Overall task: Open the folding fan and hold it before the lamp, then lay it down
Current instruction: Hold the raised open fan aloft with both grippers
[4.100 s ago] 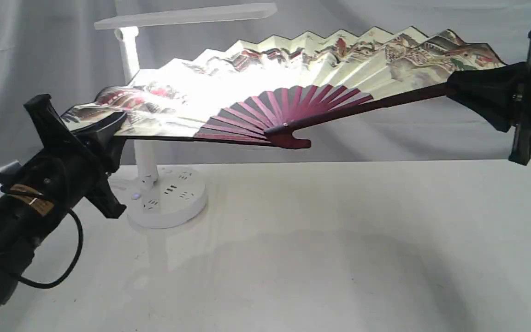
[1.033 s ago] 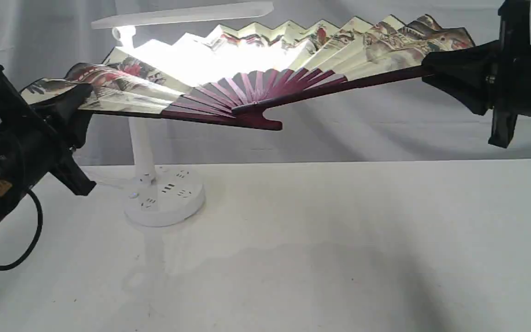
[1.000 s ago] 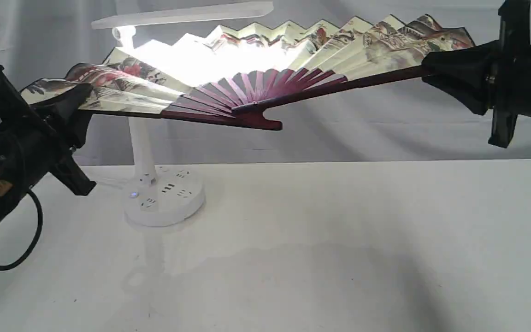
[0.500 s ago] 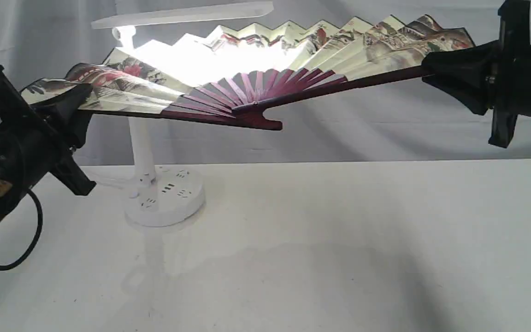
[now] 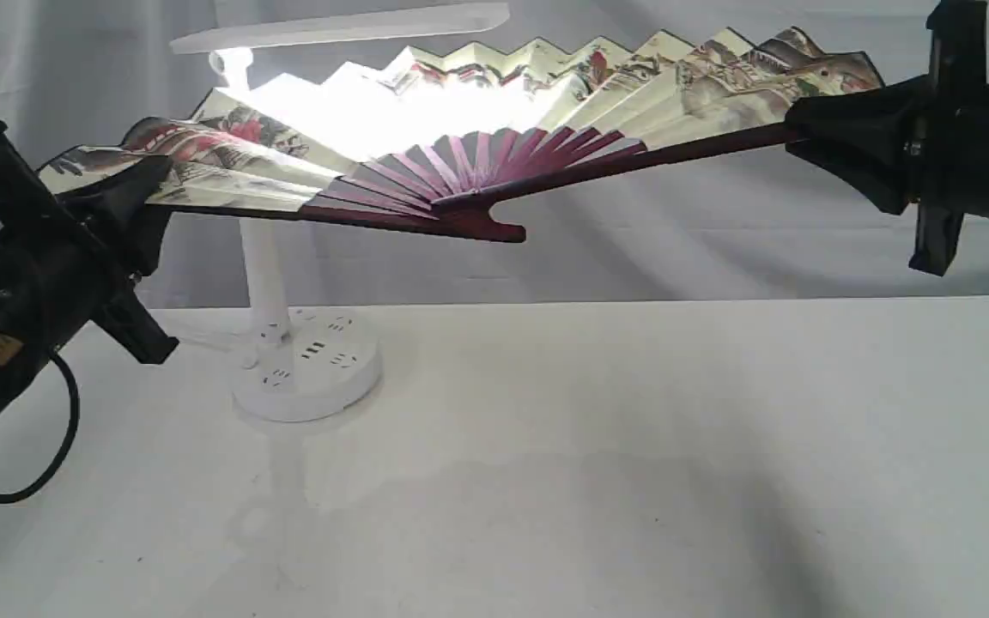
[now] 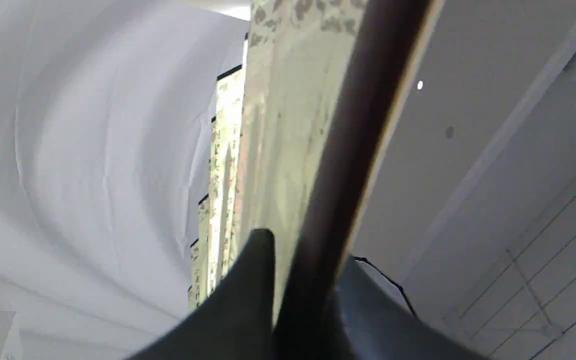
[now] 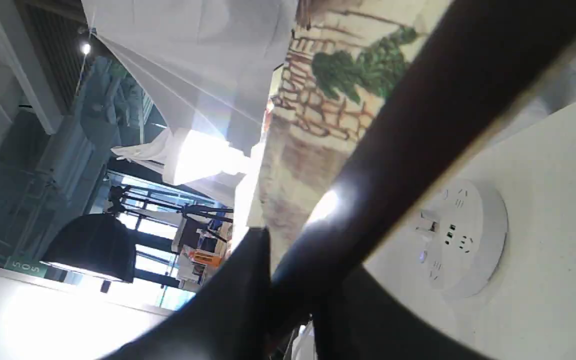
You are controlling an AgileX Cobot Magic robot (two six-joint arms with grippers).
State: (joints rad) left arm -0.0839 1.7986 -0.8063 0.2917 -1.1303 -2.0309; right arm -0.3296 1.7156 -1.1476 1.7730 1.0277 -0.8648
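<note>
Exterior: folding fan (image 5: pixel 477 129) is spread aloft before the lit lamp (image 5: pixel 306 369), long axis 9-to-3, well above the surface (image 5: pixel 589 472). The left fingers (image 5: pixel 130 184) clamp its 9 o'clock end and the right fingers (image 5: pixel 846 129) its 3 o'clock end. Left wrist: fingers closed on the dark guard (image 6: pixel 348 150). Right wrist: same pinch, so laying down likely needs both arms lowering level toward 6.

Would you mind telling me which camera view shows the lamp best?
The exterior view: the lamp shows base, stem and head there, its upper stem hidden behind the folding fan. The right wrist view shows its round base and glowing head; the left wrist view shows only a bit of its head.
</note>
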